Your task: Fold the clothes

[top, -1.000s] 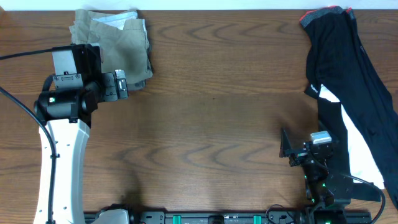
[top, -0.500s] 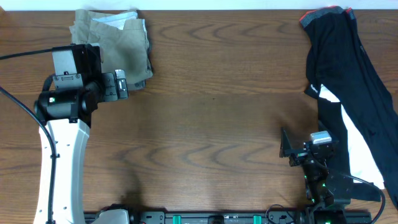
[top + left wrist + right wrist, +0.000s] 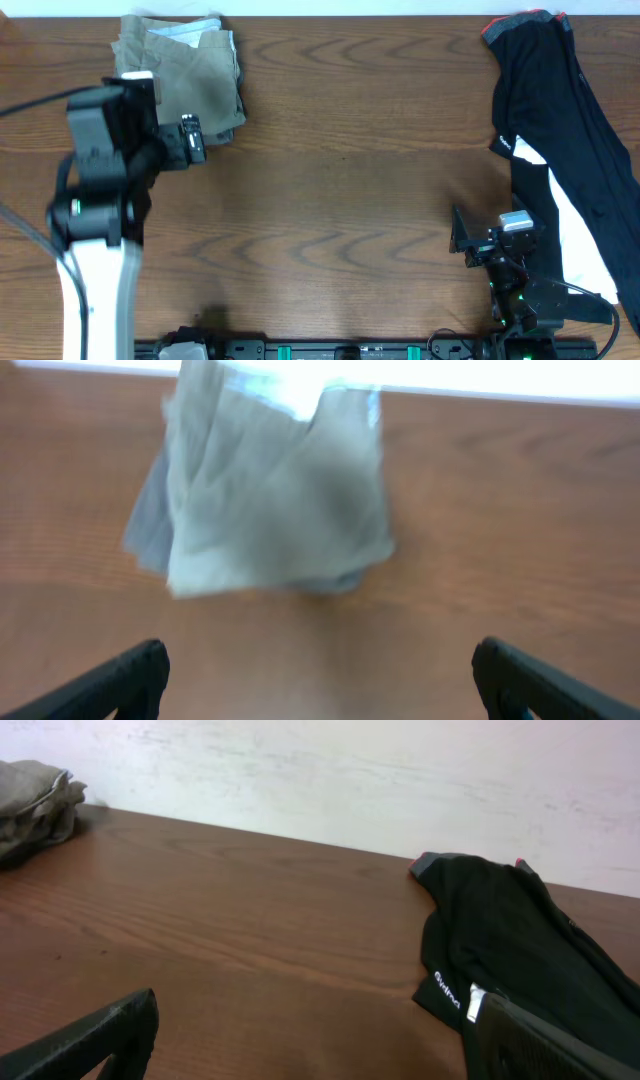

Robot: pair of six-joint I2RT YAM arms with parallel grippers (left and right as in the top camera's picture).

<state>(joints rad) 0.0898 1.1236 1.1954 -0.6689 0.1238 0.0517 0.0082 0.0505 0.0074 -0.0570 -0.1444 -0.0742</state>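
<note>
Hovering, left end effector [image 3: 318, 668] spread, by seemingly folded khaki shorts [image 3: 270, 500] at eleven o'clock; right end effector [image 3: 310, 1025] spread; next, likely grasping black garment [image 3: 560, 110].

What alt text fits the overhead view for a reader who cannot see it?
Khaki shorts lie folded at the far left of a wooden table, with the open left gripper close by. A long black garment sprawls along the right edge, beside the open right gripper.
</note>
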